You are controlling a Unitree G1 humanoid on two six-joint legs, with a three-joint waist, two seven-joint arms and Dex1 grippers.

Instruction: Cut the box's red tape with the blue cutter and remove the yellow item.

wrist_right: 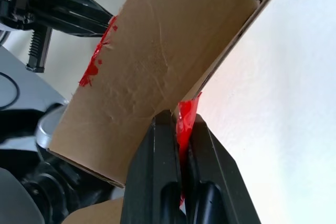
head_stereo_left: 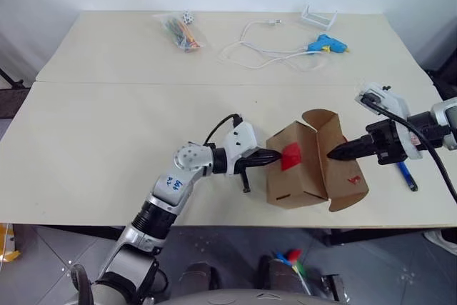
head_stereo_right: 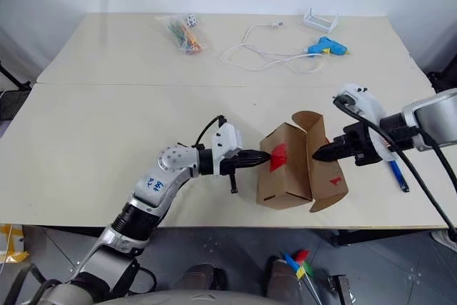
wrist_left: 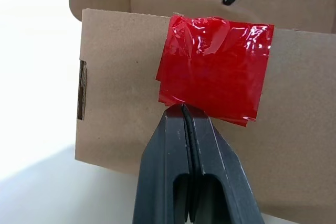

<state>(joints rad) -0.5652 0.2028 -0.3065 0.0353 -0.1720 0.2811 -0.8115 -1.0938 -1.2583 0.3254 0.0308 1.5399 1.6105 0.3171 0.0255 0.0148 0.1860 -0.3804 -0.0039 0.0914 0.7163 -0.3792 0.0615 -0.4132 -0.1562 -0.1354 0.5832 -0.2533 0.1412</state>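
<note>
the small brown cardboard box [head_stereo_left: 300, 166] stands opened, its red tape patch [head_stereo_left: 290, 156] parted; the left gripper [head_stereo_left: 275, 155], closed and empty, presses the tape, and the right gripper [head_stereo_left: 334, 153] pinches the lid's tape remnant. a yellow item is visible off the table at the left; the slim blue cutter [head_stereo_left: 407, 175] lies beyond the right fingers.

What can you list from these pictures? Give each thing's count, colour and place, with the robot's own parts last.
box: one, brown, near table edge, lid flap open.
red tape: one patch on the box's left face, another piece on the open flap.
blue cutter: one, dark blue, on table right of box.
glue gun: one, light blue, far side, white cord attached.
clear bag: one, colourful bits, far side.
white holder: one, far edge.
table: one, cream.
left pincer: black, shut, at the tape.
right pincer: black, shut on the flap's tape.
</note>
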